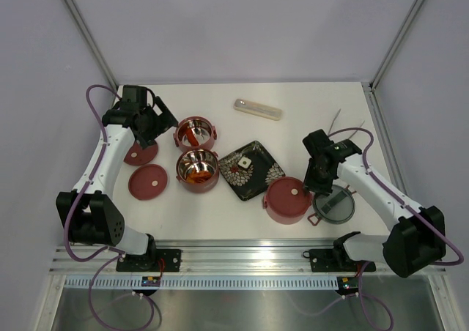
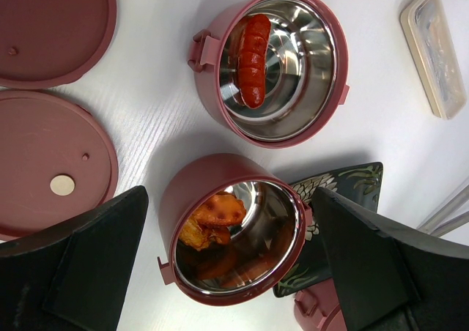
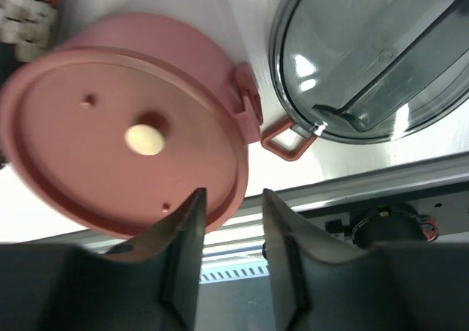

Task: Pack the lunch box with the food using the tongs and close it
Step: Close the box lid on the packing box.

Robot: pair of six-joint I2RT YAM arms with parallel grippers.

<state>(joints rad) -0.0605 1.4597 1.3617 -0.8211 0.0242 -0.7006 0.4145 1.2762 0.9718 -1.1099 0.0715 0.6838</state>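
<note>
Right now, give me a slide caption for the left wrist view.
Open left gripper frames an uncovered bowl of orange chunks; farther bowl holds a red stick.

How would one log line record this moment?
left pincer: open, empty | right pincer: open, by lidded bowl | open bowls: food inside | grey top lid: off

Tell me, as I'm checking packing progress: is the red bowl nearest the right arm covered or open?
Covered: a flat dark-red lid sits on the bowl, hiding its inside, in the top and right wrist views.

White table (image 1: 212,220) between pale lilac walls (image 1: 37,89).
</note>
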